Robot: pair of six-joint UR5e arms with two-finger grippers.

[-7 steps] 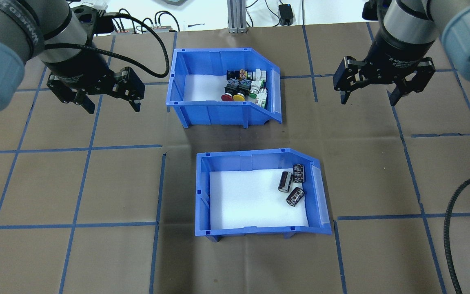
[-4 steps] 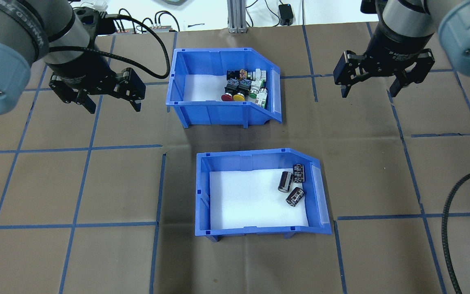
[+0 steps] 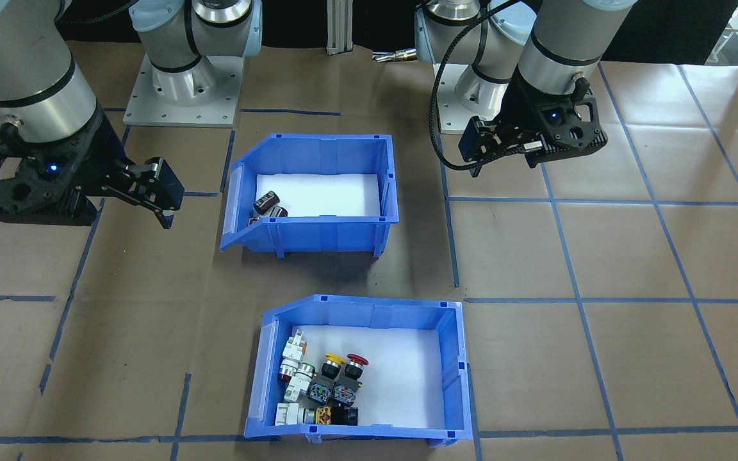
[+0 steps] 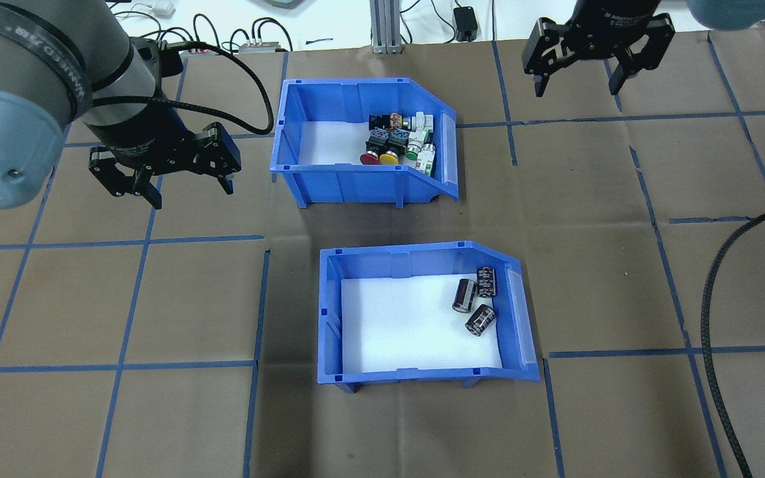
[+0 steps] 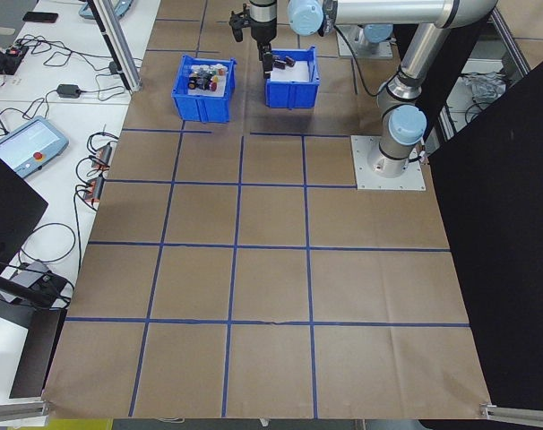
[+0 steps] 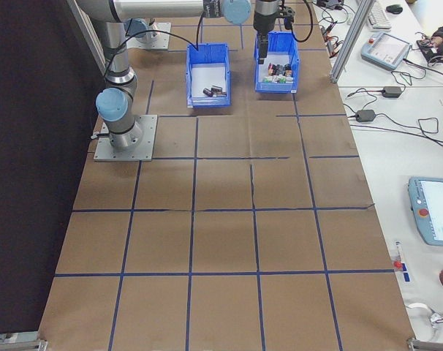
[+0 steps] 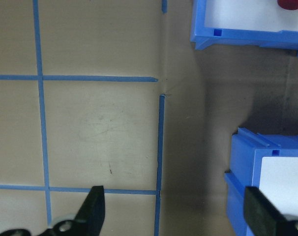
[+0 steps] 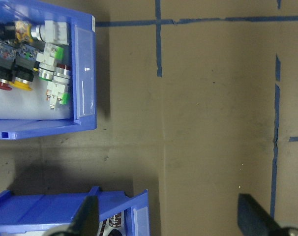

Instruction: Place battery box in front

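right gripper (image 4: 578, 75) retreated far, left gripper (image 4: 186, 187) edged inward | both jaws spread, empty | battery box (image 4: 422, 312) untouched, nearest robot

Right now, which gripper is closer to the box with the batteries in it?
Left. The left gripper hangs open off the battery box's closed end, toward the far side. The right gripper is open too, but farther off, out to the right of the boxes, about level with the gap between them.
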